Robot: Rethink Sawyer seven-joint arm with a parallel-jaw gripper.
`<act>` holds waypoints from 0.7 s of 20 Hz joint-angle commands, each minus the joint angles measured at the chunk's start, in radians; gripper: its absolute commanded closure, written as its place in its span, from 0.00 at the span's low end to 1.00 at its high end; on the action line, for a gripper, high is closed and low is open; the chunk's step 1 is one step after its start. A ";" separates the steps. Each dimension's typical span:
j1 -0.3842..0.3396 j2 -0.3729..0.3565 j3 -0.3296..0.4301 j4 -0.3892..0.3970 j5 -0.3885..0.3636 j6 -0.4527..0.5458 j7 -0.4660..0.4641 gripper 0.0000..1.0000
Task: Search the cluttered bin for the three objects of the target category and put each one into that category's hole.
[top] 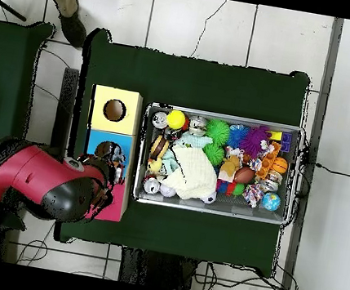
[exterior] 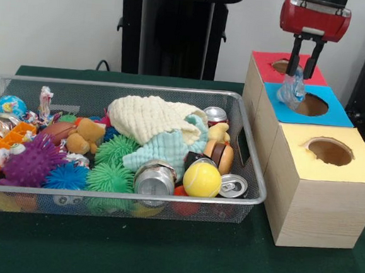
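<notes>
**Pincer over blue hole w/ crumpled plastic bottle**

Front view, L to R. Wire bin (exterior: 241,147) on green worktop (exterior: 160,255), packed: globe ball (exterior: 10,105) far left, purple spiky ball (exterior: 32,161), green spiky balls (exterior: 111,176), cream cloth (exterior: 147,118) heaped mid, crushed silver can (exterior: 154,178) at front wall, yellow tennis ball (exterior: 202,179) just beside it, 2nd can (exterior: 233,186) in front-right corner. Right of bin, touching or nearly: row of 3 wood boxes w/ round holes. Yellow top (exterior: 351,164) nearest camera, blue top (exterior: 336,114) mid, red top (exterior: 264,59) at back. Pincer (exterior: 304,65) hangs above blue/red boundary, fingers clamped on clear crumpled plastic bottle (exterior: 292,90); bottle dangles over left edge of blue hole (exterior: 313,105), not in it. Overhead agrees: arm (top: 31,181) over blue/red boxes.
</notes>
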 commanded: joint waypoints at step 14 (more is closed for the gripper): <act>-0.031 0.014 0.075 -0.040 0.067 -0.028 0.370 1.00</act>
